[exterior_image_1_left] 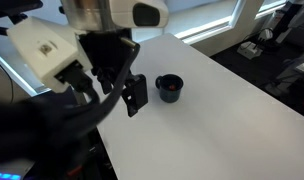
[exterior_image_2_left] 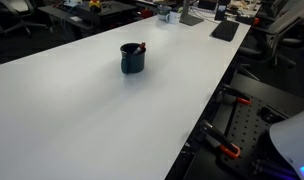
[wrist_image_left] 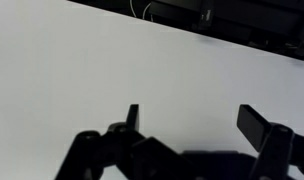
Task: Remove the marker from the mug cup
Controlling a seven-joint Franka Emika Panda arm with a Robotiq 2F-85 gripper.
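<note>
Sheen catches on the small, round, dark glossy mug cup (exterior_image_2_left: 132,60), which stands upright on the long white table (exterior_image_2_left: 72,115), apart from everything else. Its short handle can be made out. A thin red marker (exterior_image_2_left: 140,46) rests inside the mug cup, leaning against the rim, with only its upper end showing above the edge. In the wrist view the black two-fingered gripper (wrist_image_left: 195,125) hangs over bare tabletop with its jaws spread wide and nothing between them. In an exterior view it hovers near the mug cup (exterior_image_1_left: 169,88) without touching it.
</note>
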